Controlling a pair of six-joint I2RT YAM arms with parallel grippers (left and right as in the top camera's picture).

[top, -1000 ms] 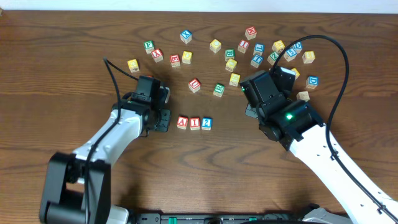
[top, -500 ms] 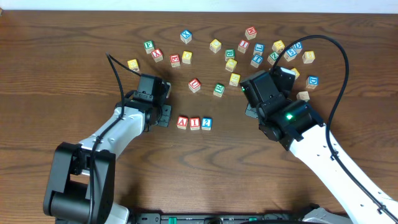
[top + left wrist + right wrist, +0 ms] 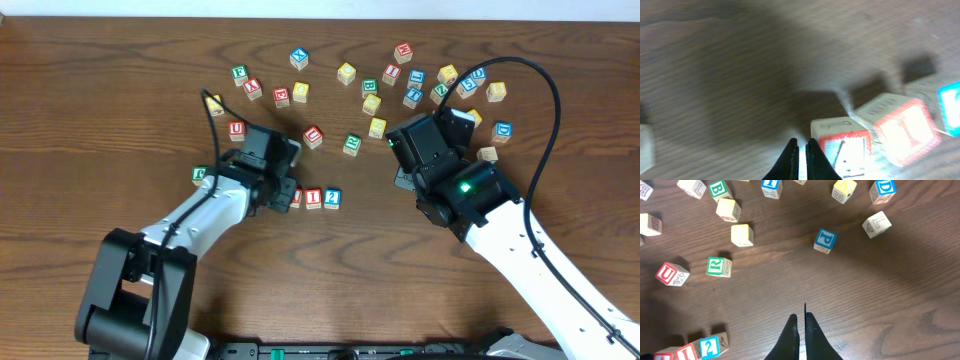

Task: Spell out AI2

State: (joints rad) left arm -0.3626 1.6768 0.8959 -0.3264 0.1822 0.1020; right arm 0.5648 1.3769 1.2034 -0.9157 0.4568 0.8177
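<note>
Three in a row: red A [image 3: 847,150], red I [image 3: 313,198], blue 2 [image 3: 332,198]; left hand [image 3: 801,149] and right hand [image 3: 801,322] clenched, empty

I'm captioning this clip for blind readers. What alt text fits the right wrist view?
The right gripper, jaws shut, hangs over a brown wooden table. Alphabet cubes lie scattered ahead, among them a blue P cube; at lower left the blue 2 cube sits beside the red I cube.

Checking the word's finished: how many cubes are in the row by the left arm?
3: A cube nearest the left fingers, I cube in the middle, 2 cube at the right end.
</note>
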